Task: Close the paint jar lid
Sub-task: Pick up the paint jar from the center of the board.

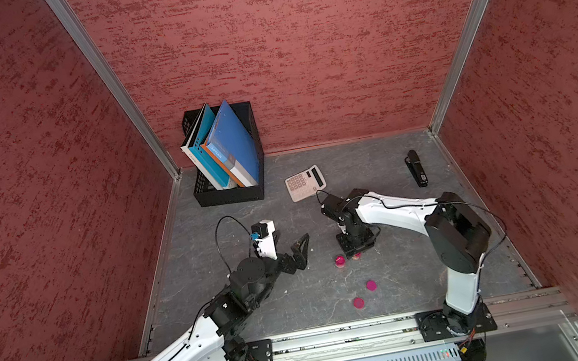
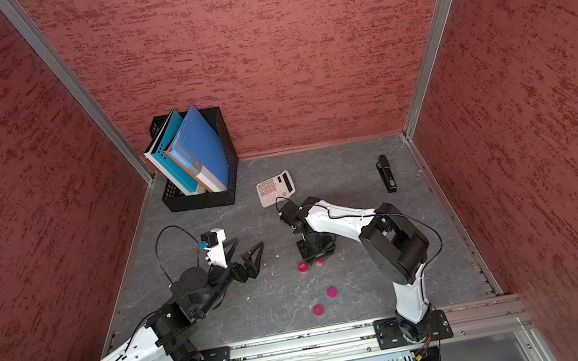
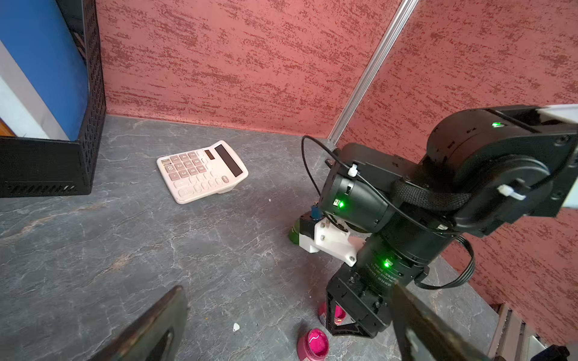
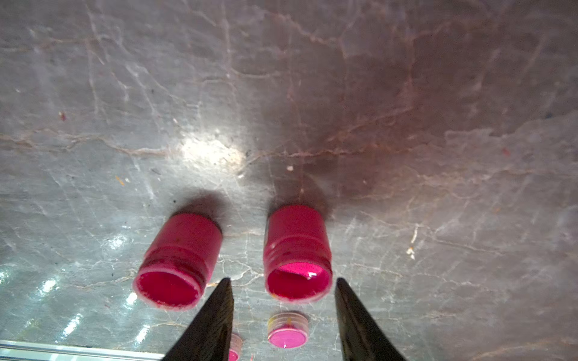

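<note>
Nearest the front rail, a pink lid and a second lid lie loose on the grey table. Beyond them, the right gripper hovers over an open paint jar, fingers partly spread and holding nothing. A second jar stands just beside it. The left gripper hangs wide open and empty. A calculator lies farther back.

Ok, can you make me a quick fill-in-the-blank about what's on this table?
Both jars stand uncapped, and their paint is ____.
____ lids lie loose.
The calculator lies between the box of books and the ____.
The left gripper holds ____.
Missing words: pink; two; stapler; nothing.
</note>
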Controlling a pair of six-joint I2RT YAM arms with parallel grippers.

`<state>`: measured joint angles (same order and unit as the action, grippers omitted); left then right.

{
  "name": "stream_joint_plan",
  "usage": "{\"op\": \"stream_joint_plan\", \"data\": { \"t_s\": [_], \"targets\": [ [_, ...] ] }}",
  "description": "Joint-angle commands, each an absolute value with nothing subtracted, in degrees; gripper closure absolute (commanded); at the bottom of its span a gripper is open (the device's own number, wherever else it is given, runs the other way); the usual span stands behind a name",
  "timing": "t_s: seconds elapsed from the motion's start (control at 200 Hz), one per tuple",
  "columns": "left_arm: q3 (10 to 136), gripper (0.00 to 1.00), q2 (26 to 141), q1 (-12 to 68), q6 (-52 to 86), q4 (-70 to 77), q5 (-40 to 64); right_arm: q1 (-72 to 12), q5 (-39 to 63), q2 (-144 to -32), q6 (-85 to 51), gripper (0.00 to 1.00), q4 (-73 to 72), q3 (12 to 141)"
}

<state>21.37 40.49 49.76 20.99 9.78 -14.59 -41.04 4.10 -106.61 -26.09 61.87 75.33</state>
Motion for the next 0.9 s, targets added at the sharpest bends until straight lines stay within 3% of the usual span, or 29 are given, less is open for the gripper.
{"op": "stream_joint_plan", "data": {
  "t_s": [0.0,0.651,0.892],
  "targets": [
    [21.75,0.00,40.82,49.39,20.38,8.86,-14.24,-40.52,4.67,-107.21,-25.49,0.52,60.23,75.68],
    [22.15,0.00,41.66,49.42,20.76,8.62,-13.81,-40.15,5.12,-108.32,-25.22,0.59,59.59,73.23],
    [22.15,0.00,41.48,49.39,20.66,8.51,-13.89,-40.17,4.54,-108.04,-25.19,0.68,59.65,74.21]
  ]
}}
